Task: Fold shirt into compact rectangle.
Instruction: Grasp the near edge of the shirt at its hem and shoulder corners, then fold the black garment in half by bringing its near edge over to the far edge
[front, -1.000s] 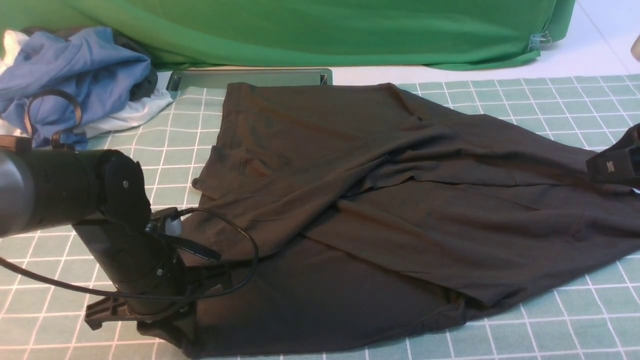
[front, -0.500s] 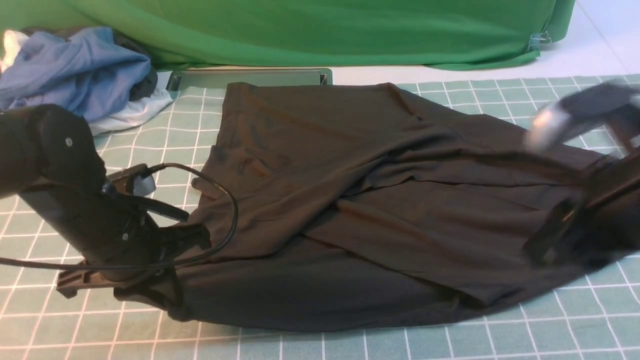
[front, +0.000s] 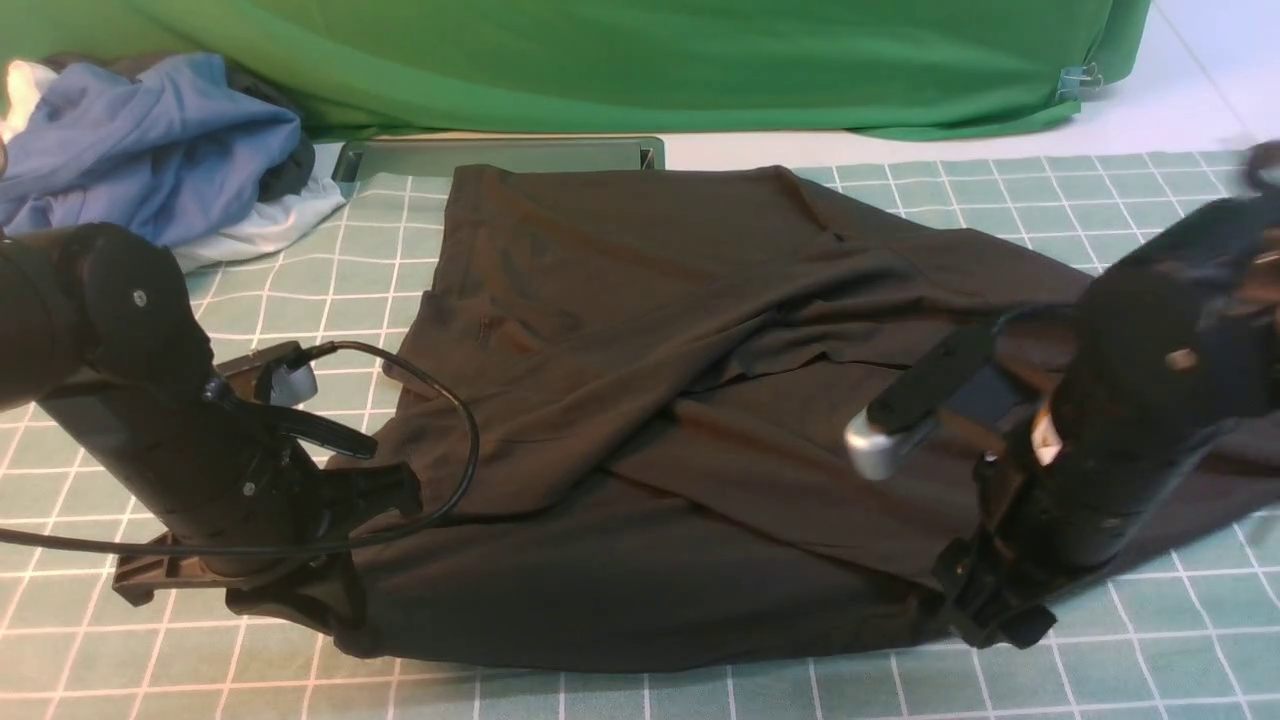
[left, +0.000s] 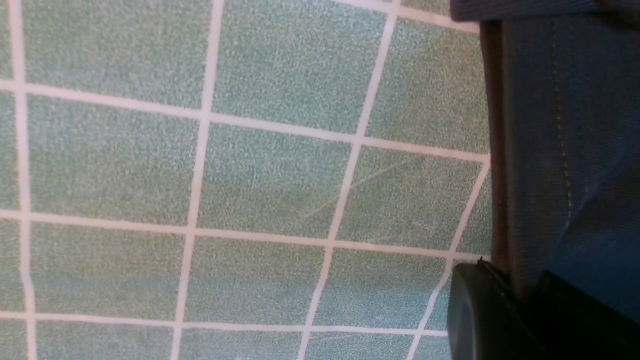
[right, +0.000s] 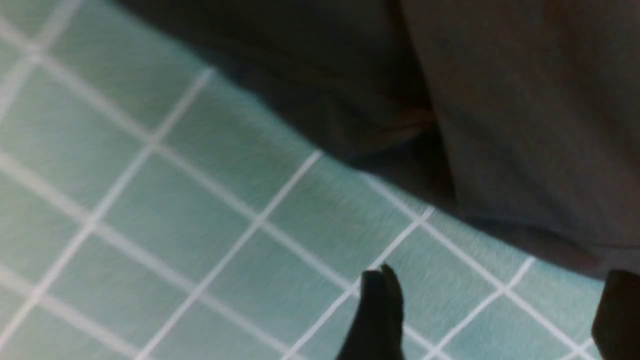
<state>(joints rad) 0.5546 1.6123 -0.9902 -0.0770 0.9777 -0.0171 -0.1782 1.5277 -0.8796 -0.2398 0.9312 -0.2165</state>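
The black shirt (front: 700, 400) lies spread and creased across the checked mat, partly folded over itself. My left gripper (front: 300, 600) is shut on the shirt's near left corner. In the left wrist view its jaws (left: 520, 305) pinch the hemmed edge of the shirt (left: 565, 150). My right gripper (front: 990, 610) is low at the shirt's near right edge. In the right wrist view it (right: 500, 310) stands open, with only bare mat between its fingertips (right: 380, 310). The shirt's edge (right: 525, 100) lies just beyond them.
A heap of blue and white garments (front: 150, 150) sits at the back left. A big green cloth (front: 640, 60) runs along the back, with a flat grey-green tray (front: 500, 155) in front of it. The checked mat (front: 1150, 660) shows along the near edge.
My right arm has swung in from the far right down to the shirt's near right edge, and its jaws have opened. My left gripper has lifted the near left corner a little.
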